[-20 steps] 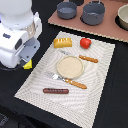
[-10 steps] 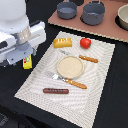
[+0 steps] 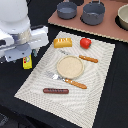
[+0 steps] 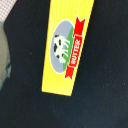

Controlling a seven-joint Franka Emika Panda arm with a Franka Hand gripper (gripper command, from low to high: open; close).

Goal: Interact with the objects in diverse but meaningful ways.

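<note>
Where the white robot arm (image 3: 20, 30) leans in at the exterior view's left, its end effector sits low over the black desk (image 3: 115, 95), just off the left edge of the pale striped cloth placemat (image 3: 35, 85); its fingers are hidden behind the arm's body, so whether they are open or closed cannot be told, nor whether anything is in their hold. Yellow printed packet (image 3: 27, 62): just beneath the arm, beside the mat; the wrist view shows it (image 4: 67, 47) close up, with a cow picture and a red "BUTTER" ribbon. Golden scored bread loaf (image 3: 63, 42): on the mat's far part. Red tomato (image 3: 85, 43): just right of the loaf. Round tan plate (image 3: 70, 67): mid-mat. Orange-handled knife (image 3: 88, 59): at the plate's far right. Orange-handled fork (image 3: 68, 80): at the plate's near rim. Thin brown sausage (image 3: 56, 91): lying near the mat's near edge, apart from the fork. Brown wooden board (image 3: 107, 31): beyond the mat, bearing two grey pots, one (image 3: 66, 9) to the left of the other (image 3: 93, 12).
</note>
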